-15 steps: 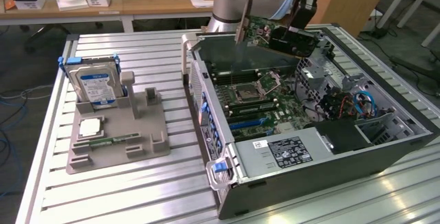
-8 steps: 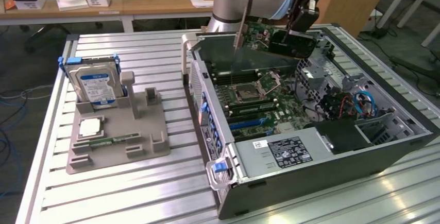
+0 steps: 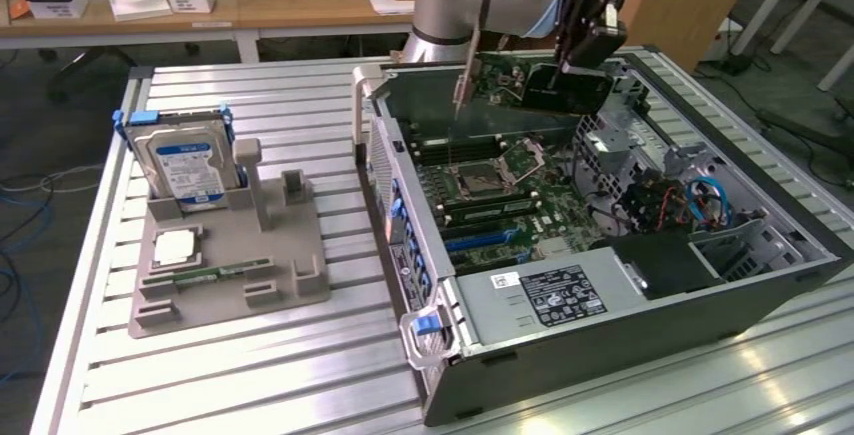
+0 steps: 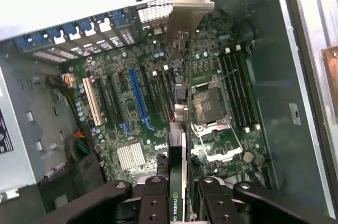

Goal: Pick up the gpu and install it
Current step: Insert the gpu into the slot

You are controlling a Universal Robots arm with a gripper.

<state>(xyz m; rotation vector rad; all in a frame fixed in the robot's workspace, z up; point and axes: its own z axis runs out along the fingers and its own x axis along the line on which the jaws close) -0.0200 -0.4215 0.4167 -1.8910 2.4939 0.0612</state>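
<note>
In the upper middle of the exterior view, the black two-finger gripper clamps the thin dark rectangular gpu (silver bracket at one end), hanging over the green motherboard inside the open grey computer case on the slatted metal bench.

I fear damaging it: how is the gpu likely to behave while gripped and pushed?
The gpu looks like a rigid flat card, so it probably won't flop. The jaws pinch its thin body near one end, so an off-centre push may tilt it. Its exposed green circuit side looks fragile, so knocks against the computer case seem risky.
</note>
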